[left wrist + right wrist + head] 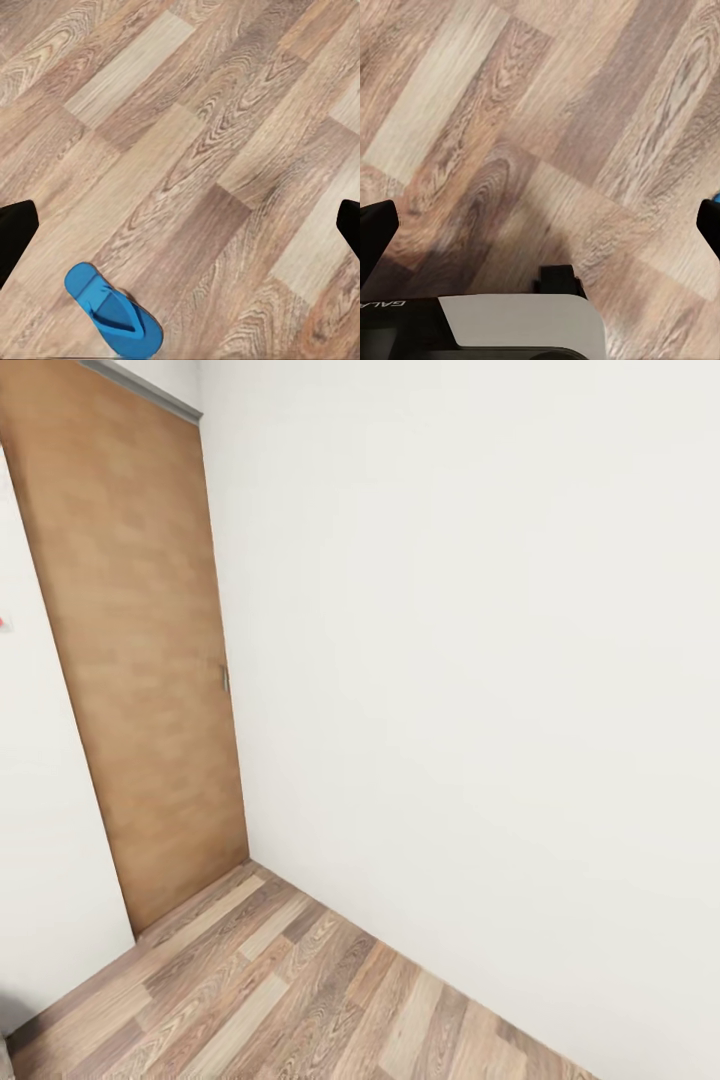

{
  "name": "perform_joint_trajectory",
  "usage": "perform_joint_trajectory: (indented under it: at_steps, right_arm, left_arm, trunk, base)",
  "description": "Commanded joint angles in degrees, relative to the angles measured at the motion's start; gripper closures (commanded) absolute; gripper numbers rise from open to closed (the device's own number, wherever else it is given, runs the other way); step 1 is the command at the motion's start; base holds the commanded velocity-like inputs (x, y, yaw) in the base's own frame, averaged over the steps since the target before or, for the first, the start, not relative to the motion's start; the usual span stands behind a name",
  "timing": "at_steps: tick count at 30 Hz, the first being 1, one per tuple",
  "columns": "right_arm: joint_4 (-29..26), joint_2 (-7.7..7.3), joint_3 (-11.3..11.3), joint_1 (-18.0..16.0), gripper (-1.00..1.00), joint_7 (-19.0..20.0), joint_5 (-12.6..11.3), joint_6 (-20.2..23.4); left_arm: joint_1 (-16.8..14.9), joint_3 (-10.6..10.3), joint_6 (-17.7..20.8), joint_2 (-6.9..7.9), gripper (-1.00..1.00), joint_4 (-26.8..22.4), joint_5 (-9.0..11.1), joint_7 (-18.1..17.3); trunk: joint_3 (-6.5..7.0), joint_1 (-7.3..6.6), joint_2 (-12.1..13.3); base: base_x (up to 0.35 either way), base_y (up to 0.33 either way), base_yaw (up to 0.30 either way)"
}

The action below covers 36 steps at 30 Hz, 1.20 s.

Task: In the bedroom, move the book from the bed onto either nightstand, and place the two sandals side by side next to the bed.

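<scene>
Facing a brown door [140, 650] at the frame's left, my left pincer [180, 225] gapes wide and empty above a blue sandal [112, 311]; my right pincer [540, 225] likewise.

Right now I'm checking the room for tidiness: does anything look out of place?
Yes: one blue sandal lies alone on the wood-plank floor, strap side up, with no partner beside it and no bed near it in the left wrist view. The brown door and white wall look ordinary.
</scene>
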Motion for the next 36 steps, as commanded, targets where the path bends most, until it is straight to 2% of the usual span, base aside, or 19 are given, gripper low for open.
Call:
perform_joint_trajectory:
  at_steps: [1, 18, 36]
  right_arm:
    - [0.0, 0.02, -0.1, 0.0, -1.0, 0.0, 0.0, -0.1]
    - [0.0, 0.02, -0.1, 0.0, -1.0, 0.0, 0.0, -0.1]
    - [0.0, 0.02, -0.1, 0.0, -1.0, 0.0, 0.0, -0.1]
  left_arm:
    - [0.0, 0.0, -0.1, -0.01, -1.0, 0.0, 0.0, 0.0]
    - [0.0, 0.0, -0.1, -0.01, -1.0, 0.0, 0.0, 0.0]
    - [0.0, 0.1, -0.2, -0.01, -1.0, 0.0, 0.0, 0.0]
  trunk:
    - [-0.06, 0.0, 0.0]
    - [-0.06, 0.0, 0.0]
    - [-0.06, 0.0, 0.0]
  base:
    - [0.0, 0.0, 0.278]
    - [0.0, 0.0, 0.262]
    - [0.017, 0.0, 0.074]
